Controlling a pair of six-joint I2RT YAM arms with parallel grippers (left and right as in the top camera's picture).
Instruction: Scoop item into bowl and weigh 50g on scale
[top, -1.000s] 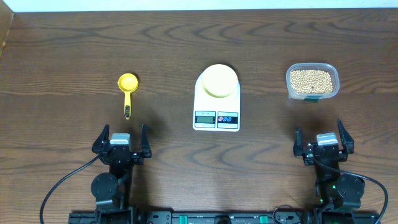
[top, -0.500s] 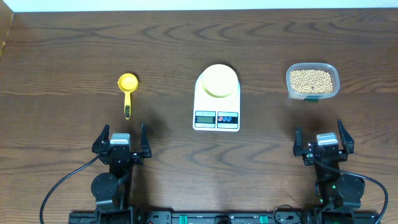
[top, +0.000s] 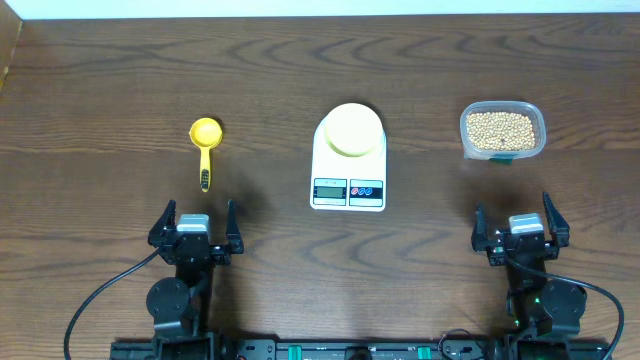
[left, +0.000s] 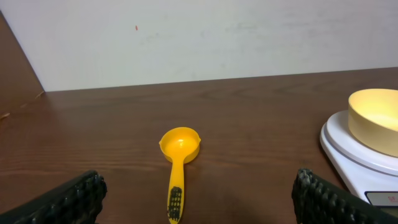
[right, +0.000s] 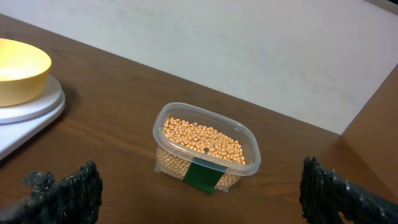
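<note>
The pale-yellow bowl (top: 350, 129) sits empty on the white scale (top: 349, 186) at the table's middle; both show in the left wrist view, bowl (left: 376, 120) and scale (left: 348, 155), and in the right wrist view, bowl (right: 18, 70). The tan beans (top: 500, 127) fill a clear tub (top: 503, 152) at the right, also in the right wrist view (right: 202, 140). A bright-yellow scoop (top: 205, 148) lies at the left, ahead of my left gripper (top: 195, 218), which is open and empty. My right gripper (top: 520, 215) is open and empty, below the tub.
The tub (right: 205, 168) has a green label on its front. The scoop (left: 177, 168) lies with its handle pointing toward the left gripper (left: 199, 199). A white wall edge runs along the table's far side.
</note>
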